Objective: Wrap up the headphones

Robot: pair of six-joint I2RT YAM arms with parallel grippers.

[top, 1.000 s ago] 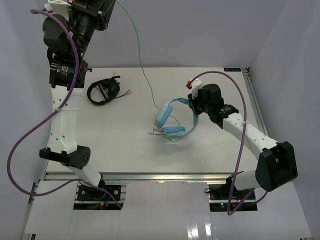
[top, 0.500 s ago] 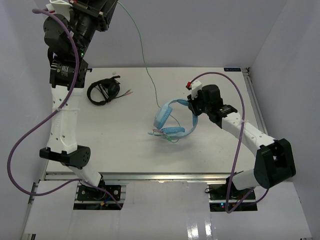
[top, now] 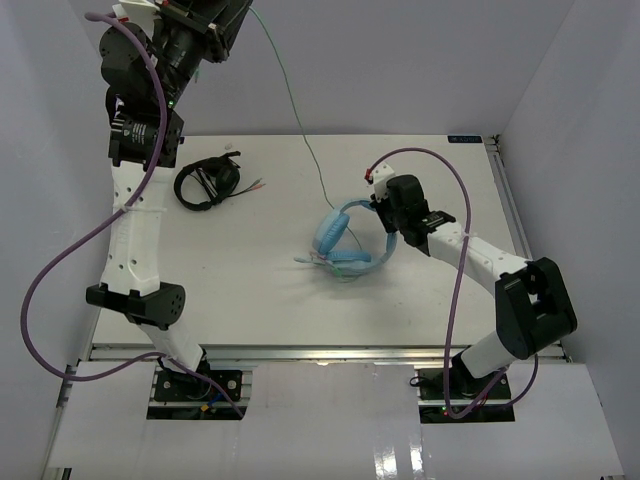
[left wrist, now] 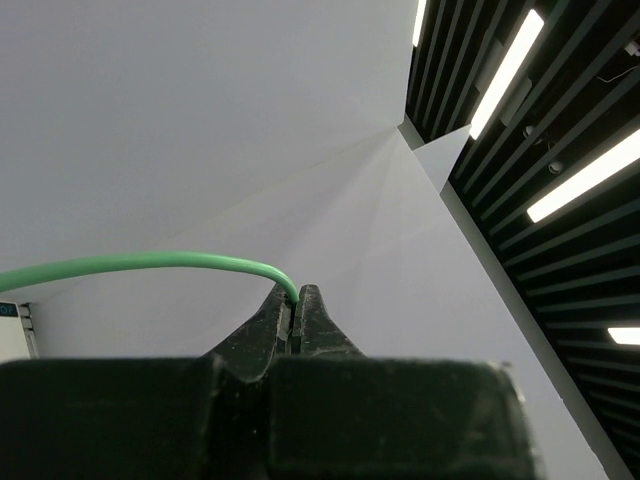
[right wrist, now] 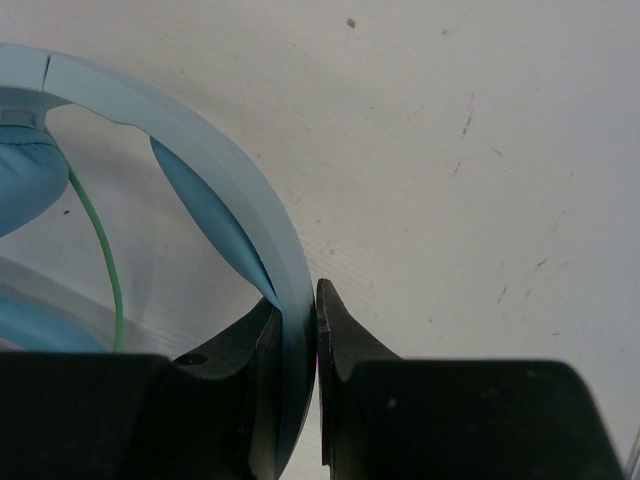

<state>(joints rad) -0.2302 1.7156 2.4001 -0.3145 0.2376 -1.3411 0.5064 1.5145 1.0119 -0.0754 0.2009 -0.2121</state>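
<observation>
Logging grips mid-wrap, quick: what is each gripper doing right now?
Left gripper: shut on the green cable.
Right gripper: shut on the headband of the headphones.

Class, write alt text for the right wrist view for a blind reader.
The right gripper clamps the light blue headphones by the headband, above a scuffed white table. A thin green cable runs beside the blue ear cup at left.
</observation>
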